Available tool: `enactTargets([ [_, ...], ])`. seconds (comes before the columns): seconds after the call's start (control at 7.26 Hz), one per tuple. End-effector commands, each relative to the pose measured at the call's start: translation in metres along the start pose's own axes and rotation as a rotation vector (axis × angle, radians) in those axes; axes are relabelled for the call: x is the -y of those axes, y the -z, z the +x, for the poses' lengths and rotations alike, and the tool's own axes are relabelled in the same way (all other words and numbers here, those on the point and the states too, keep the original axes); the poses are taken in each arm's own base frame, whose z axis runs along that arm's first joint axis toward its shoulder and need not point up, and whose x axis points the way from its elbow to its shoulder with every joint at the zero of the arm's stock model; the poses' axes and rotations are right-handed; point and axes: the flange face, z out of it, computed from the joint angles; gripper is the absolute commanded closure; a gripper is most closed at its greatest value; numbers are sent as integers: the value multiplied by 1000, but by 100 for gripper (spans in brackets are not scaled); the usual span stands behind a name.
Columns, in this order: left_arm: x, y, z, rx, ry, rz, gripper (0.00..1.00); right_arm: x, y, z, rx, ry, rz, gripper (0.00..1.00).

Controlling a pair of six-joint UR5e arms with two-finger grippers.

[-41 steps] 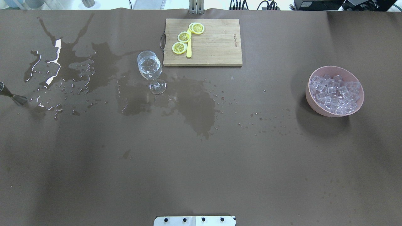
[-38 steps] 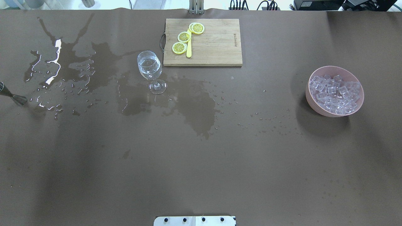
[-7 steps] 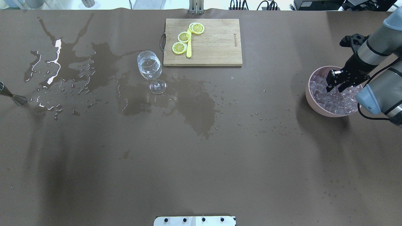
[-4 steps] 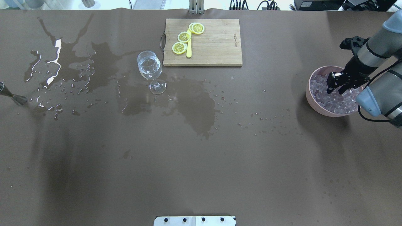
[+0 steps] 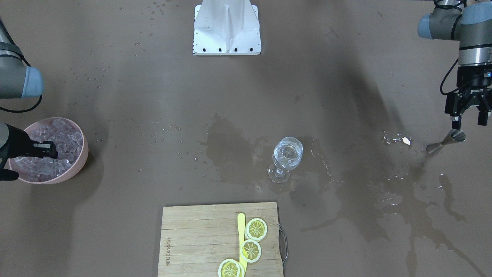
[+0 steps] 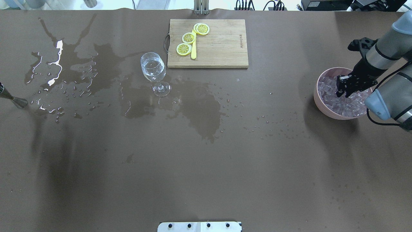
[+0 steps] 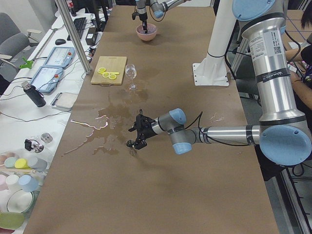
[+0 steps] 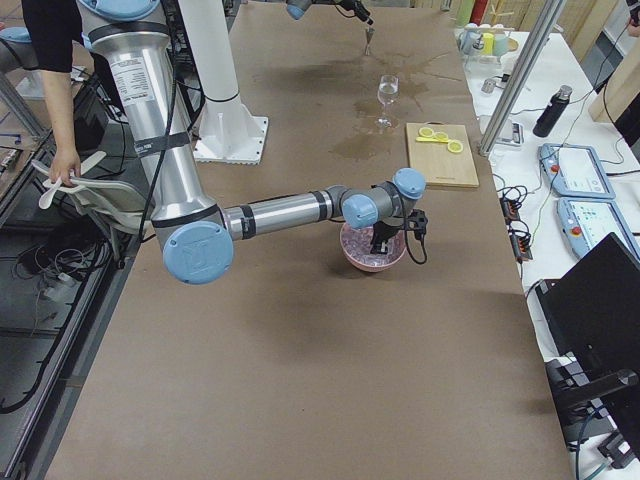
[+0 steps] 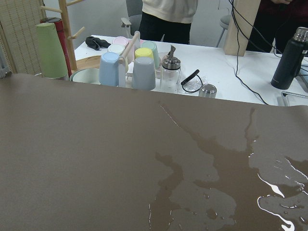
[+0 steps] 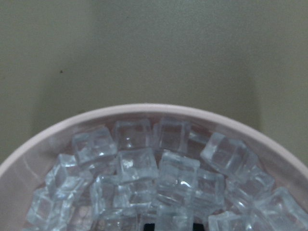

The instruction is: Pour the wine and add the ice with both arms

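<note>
A wine glass [image 6: 153, 69] holding a little clear wine stands on the wet brown table, also in the front view [image 5: 287, 152]. A pink bowl [image 6: 317, 96] at the right is full of ice cubes [image 10: 134, 163]. My right gripper [image 6: 342, 94] reaches down into the ice, its fingers drawn close together among the cubes; it also shows in the front view [image 5: 48, 150]. My left gripper [image 5: 467, 123] is open and hovers just above a metal jigger [image 5: 446, 140] that stands upright on the table. The jigger also shows at the left edge of the overhead view [image 6: 14, 100].
A wooden cutting board [image 6: 222, 45] with lemon slices [image 6: 184, 49] and a yellow knife lies behind the glass. Spilled liquid [image 6: 199, 109] covers the table's left and middle. The white stand base [image 5: 226, 29] sits at the robot's side.
My right arm came in from the right and lowered its gripper into the ice bowl. Its fingers have drawn closer together over the last second. The glass and jigger have not moved.
</note>
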Motion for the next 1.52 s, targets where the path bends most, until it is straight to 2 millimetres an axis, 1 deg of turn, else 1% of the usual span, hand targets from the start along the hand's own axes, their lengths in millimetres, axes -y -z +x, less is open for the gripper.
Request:
enactTargets([
  [0.0, -5, -1, 3, -4, -1, -2, 4, 0, 5, -6, 6, 4, 8, 89],
  [0.14, -6, -2, 4, -6, -1, -4, 4, 2, 7, -9, 9, 11, 13, 92],
  [0.41, -9, -2, 4, -7, -5, -9, 4, 0, 20, -24, 21, 38, 37, 91],
  [0.83, -11, -4, 2, -4, -5, -12, 4, -2, 34, -31, 36, 53, 59, 91],
  [1.1, -10, -4, 3, -7, -4, -11, 4, -3, 34, -25, 33, 44, 58, 91],
  [1.38, -12, -5, 2, -5, -4, -14, 4, -2, 38, -21, 35, 40, 64, 91],
])
